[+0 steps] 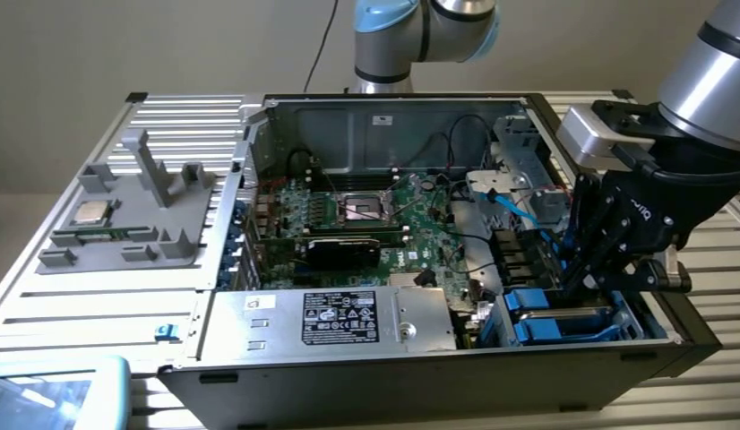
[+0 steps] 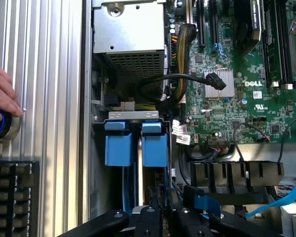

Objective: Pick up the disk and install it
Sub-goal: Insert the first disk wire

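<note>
Pincer (image 2: 160, 206) clenched on disk (image 1: 562, 322) by its blue bracket | disk low in drive bay (image 1: 634, 315), computer case (image 1: 466, 369) corner beside power supply (image 1: 334, 318) | step: seating | next move likely needs a square, gentle push

arm (image 1: 719, 76): reaches in from the exterior view's right, slanting steeply down | wrist (image 1: 603, 134): tilted, aiming down and toward the exterior view's left | gripper (image 1: 581, 285): black, long fingers near-vertical, tips low | jaws: drawn close together, narrow gap

Blue-bracketed disk (image 1: 559, 322), green motherboard (image 1: 433, 236)
</note>
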Motion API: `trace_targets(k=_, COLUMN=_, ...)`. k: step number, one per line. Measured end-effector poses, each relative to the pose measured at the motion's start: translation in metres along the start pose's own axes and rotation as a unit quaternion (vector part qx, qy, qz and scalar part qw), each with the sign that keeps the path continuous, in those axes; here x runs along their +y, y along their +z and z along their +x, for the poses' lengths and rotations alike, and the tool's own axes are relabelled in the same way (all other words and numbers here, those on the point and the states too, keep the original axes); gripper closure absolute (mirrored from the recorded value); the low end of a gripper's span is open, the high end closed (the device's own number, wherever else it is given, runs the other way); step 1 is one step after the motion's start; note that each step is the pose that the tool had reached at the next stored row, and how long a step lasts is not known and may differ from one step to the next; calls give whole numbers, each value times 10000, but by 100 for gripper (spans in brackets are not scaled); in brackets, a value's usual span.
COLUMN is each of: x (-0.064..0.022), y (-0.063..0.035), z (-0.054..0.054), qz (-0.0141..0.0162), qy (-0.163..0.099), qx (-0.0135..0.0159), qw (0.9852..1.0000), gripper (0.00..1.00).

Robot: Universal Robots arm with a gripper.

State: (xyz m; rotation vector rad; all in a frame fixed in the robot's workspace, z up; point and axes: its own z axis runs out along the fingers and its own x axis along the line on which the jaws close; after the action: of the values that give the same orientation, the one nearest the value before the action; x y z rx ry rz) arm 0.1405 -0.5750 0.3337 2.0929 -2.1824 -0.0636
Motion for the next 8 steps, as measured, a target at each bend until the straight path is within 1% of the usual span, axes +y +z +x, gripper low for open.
trace_targets(k=5, x=2, y=1, z=0, qz=1, qy=0, qx=0, qw=10000, gripper=84)
trace_targets(k=8, x=11, y=2, z=0, qz=7, qy=1, qx=-1, qw=10000, gripper=84)
